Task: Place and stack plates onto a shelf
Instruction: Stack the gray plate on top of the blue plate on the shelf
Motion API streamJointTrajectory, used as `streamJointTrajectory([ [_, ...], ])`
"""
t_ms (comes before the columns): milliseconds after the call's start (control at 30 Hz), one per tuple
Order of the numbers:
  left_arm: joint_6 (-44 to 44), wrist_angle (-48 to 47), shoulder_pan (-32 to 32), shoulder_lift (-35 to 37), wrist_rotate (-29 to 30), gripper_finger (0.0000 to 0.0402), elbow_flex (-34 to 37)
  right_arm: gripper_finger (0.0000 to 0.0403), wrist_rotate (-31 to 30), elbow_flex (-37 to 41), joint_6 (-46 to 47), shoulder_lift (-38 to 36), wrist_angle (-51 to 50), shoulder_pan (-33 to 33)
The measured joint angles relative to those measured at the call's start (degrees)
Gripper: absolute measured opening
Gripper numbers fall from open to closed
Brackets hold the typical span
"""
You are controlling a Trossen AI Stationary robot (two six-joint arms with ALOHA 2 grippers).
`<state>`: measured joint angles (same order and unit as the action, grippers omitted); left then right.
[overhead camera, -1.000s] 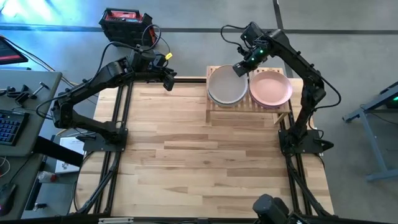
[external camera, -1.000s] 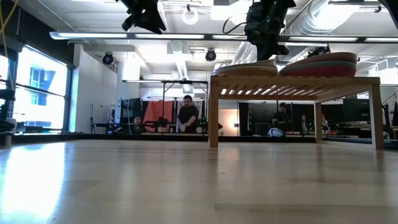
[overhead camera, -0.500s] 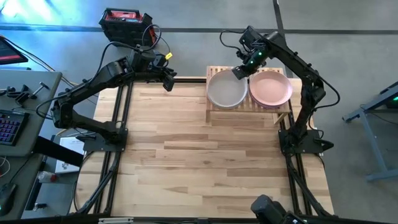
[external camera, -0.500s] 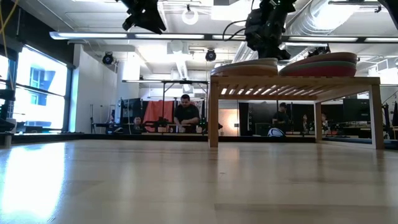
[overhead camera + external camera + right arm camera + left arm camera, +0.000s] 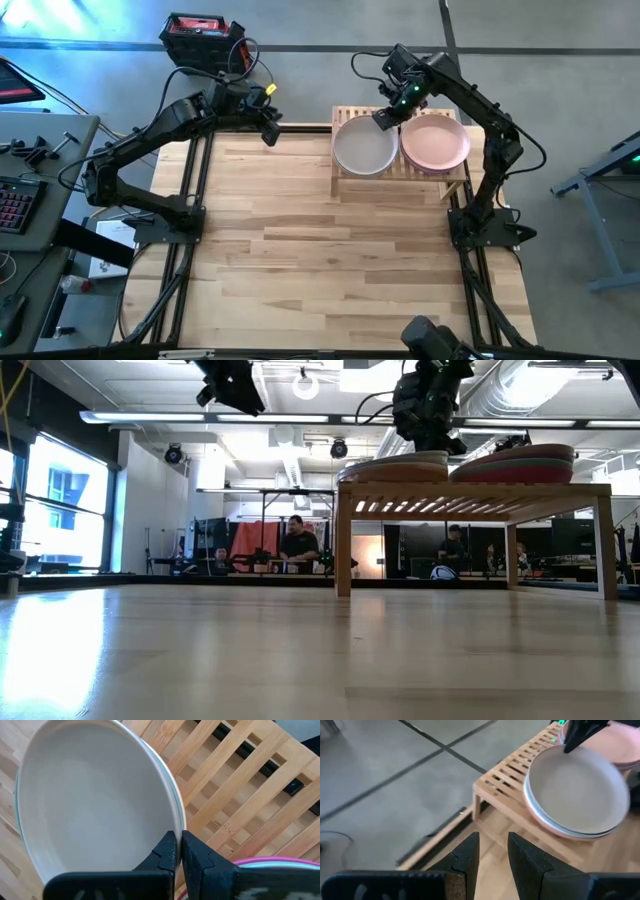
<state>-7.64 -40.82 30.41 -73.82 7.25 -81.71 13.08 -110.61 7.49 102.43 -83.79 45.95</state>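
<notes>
two stacks of plates sit on the shelf [image 5: 345,180]: a beige-topped stack [image 5: 364,149] beside a peach-topped one [image 5: 436,143]. the right gripper [image 5: 384,116] hangs just above the beige stack's far rim, fingers pinched together, holding nothing. stacking looks finished; next it should retreat clear. since a second ago it has dipped slightly. the left gripper [image 5: 271,131] waits off to the side, fingers parted, empty.

Two plate stacks sit side by side on the light slatted wooden shelf [image 5: 345,180] at the table's far edge: beige-topped stack [image 5: 364,145] on left, peach-pink-topped stack [image 5: 437,144] on right, rims nearly touching.
</notes>
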Motion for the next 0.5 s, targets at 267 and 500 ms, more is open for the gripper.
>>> streamJointTrajectory([
  [267,1.9,0.4,0.0,0.0,0.8,0.009,0.0,0.0001,0.0,0.0,0.0,0.0,0.0,0.0],
  [500,1.9,0.4,-0.1,0.0,0.8,0.009,0.0,0.0001,0.0,0.0,0.0,0.0,-0.3,0.0],
])
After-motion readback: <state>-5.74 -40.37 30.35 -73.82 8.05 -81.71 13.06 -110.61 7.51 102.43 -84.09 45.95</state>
